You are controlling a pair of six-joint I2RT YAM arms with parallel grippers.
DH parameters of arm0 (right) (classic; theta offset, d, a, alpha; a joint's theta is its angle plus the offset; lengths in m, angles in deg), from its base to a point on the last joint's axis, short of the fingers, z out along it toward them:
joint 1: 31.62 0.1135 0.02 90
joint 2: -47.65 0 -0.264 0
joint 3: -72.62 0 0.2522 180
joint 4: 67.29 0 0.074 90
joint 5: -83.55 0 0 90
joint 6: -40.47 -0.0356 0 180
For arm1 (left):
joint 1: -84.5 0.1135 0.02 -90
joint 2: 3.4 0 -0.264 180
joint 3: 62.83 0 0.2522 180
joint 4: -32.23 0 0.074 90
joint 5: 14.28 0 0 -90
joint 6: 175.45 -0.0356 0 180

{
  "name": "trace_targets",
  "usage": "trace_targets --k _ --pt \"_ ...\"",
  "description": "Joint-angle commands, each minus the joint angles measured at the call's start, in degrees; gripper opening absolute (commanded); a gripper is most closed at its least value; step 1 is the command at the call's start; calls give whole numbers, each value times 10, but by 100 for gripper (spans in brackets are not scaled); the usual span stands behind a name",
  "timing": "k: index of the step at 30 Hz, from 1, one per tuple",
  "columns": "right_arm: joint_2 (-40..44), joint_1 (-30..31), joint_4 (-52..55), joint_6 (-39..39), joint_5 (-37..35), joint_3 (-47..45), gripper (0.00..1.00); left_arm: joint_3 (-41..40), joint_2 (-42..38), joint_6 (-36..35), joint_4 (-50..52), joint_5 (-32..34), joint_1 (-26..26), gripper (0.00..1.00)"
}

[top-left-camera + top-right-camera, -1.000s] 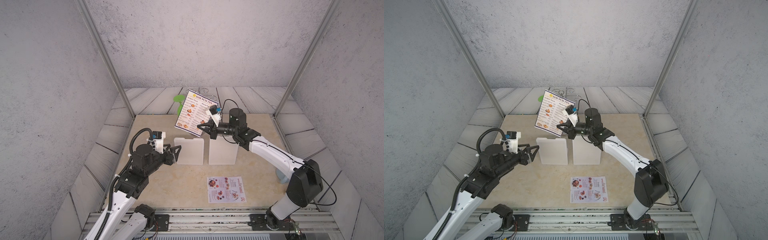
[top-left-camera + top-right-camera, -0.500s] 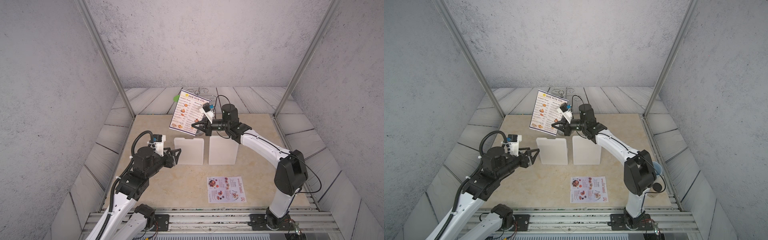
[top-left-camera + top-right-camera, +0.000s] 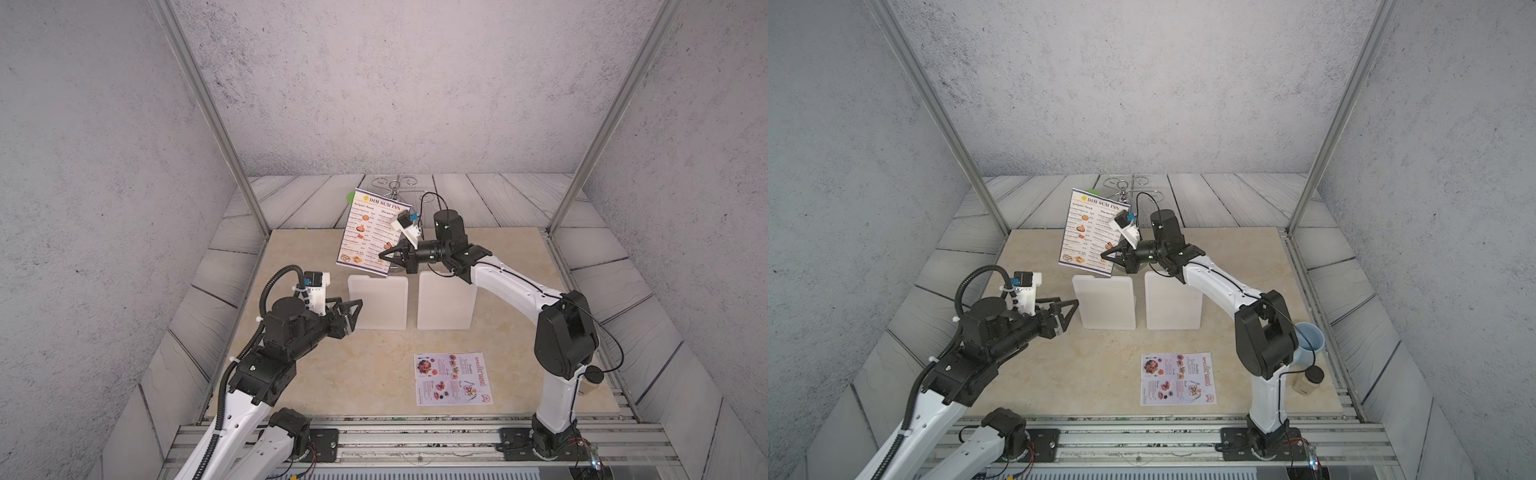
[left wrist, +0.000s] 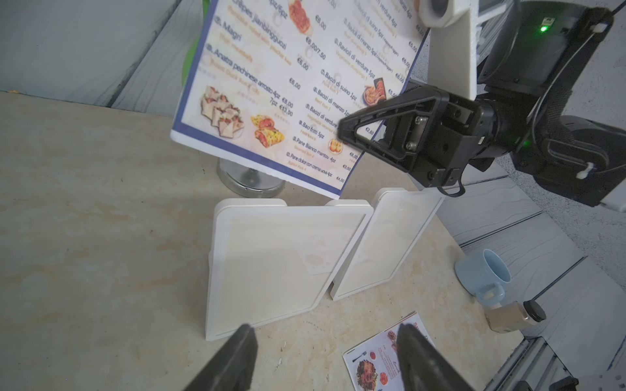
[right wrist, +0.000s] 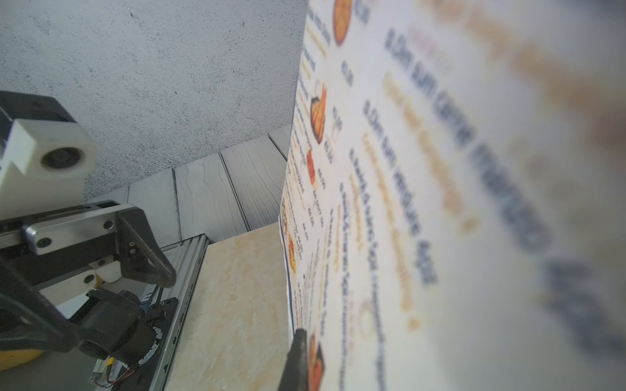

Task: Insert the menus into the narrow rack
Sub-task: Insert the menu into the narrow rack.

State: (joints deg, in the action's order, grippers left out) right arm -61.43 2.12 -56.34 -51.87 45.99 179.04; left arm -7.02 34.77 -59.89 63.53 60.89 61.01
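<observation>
My right gripper (image 3: 381, 256) (image 3: 1103, 256) is shut on the right edge of the white, dark-bordered "DIM SUM INN" menu (image 3: 370, 235) (image 3: 1090, 232) (image 4: 277, 88) (image 5: 440, 203). The sheet hangs upright, its lower edge just above the top of the left of two white upright racks (image 3: 377, 301) (image 3: 1105, 303) (image 4: 271, 264). The right rack (image 3: 445, 301) (image 3: 1172, 301) (image 4: 386, 243) stands beside it. The lilac menu (image 3: 453, 379) (image 3: 1177, 379) (image 4: 376, 365) lies flat near the table's front. My left gripper (image 3: 353, 315) (image 3: 1070, 312) (image 4: 325, 330) is open and holds nothing, just left of the left rack.
A metal stand with curled hooks (image 3: 395, 185) (image 3: 1126, 185) rises behind the held menu, its round base (image 4: 250, 177) on the table. A green object (image 3: 350, 196) peeks out beside it. A pale blue mug (image 3: 1308, 340) (image 4: 487, 277) and a small black-lidded jar (image 3: 1308, 380) (image 4: 515, 316) sit at the right edge.
My right gripper has carried the held menu a little to the left, over the left rack, and the right arm's elbow has shifted. The left arm has hardly moved.
</observation>
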Motion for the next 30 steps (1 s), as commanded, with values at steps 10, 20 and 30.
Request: trace_targets --k 10,20,30 --pt "-24 3 -12 -12 15 8 0 -6 6 4 -12 -7 1 69" --pt "-28 3 -19 -19 10 4 0 -11 6 6 -16 -11 -1 69" --pt "-34 3 -25 -24 12 7 0 -10 4 7 -15 -11 -1 70"
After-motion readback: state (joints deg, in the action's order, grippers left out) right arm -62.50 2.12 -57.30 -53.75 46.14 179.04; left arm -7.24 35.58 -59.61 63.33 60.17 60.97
